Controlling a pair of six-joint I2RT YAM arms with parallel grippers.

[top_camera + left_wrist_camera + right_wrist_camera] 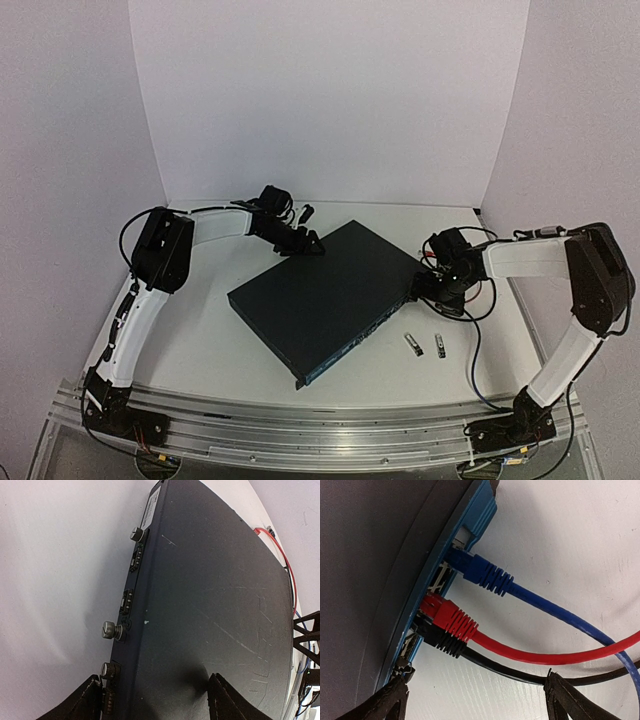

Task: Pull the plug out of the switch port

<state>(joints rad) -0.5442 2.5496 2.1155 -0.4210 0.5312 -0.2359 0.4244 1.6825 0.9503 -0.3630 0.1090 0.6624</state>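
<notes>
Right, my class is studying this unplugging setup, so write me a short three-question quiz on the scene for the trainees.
1. Multiple choice. The blue plug, red plug and black plug all sit in the switch. Which one lies between the other two? A blue, B red, C black.
2. True or false. The right gripper is shut on the black plug.
3. Fill in. In the top view, ___ small metal pieces lie on the table near the switch.

Key:
1. B
2. False. The right gripper is open, with its fingers apart below the plugs.
3. Two
</notes>
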